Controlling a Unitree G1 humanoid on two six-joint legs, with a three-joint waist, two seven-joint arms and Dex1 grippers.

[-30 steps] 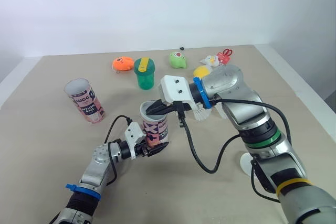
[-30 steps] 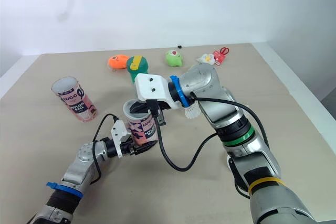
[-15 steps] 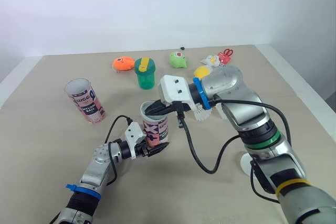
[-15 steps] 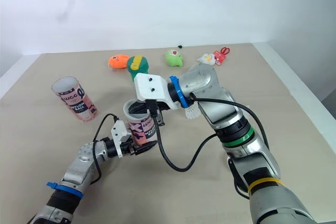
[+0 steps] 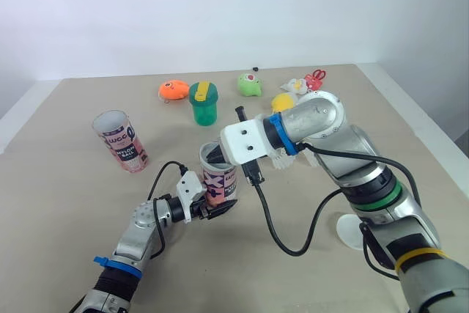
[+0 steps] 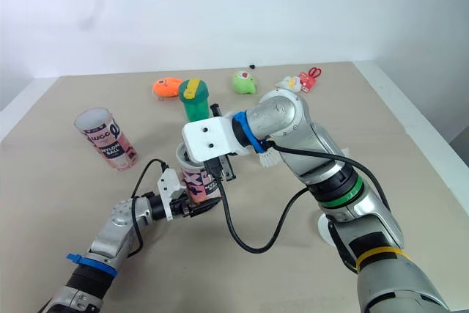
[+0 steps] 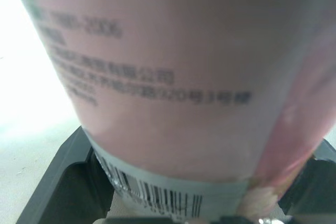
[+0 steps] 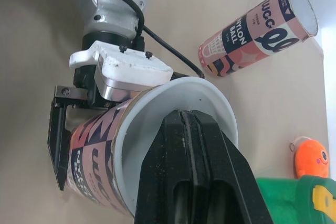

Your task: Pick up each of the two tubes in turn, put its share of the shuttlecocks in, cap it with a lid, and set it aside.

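Note:
My left gripper [image 5: 212, 207] is shut on the lower part of a pink patterned tube [image 5: 218, 178], holding it upright above the table's middle. The tube's printed wall [image 7: 168, 77] sits close up between the black fingers in the left wrist view. My right gripper [image 5: 217, 155] hangs at the tube's open mouth, and in the right wrist view its fingertips [image 8: 187, 121] are pressed together over the white inside [image 8: 157, 124]. A second pink tube [image 5: 119, 141] stands at the left. Two white shuttlecocks lie behind my right wrist. A white lid [image 5: 350, 231] lies at the right.
Along the back of the table stand a green cup with a yellow lid [image 5: 204, 104], an orange toy [image 5: 172, 90], a green toy [image 5: 249, 83], a yellow object [image 5: 281, 100] and small red scissors [image 5: 316, 76]. The table's right edge [image 5: 410, 119] runs close to my right arm.
My right wrist has turned and shifted slightly right over the tube's mouth. The left gripper still holds the tube in the same place.

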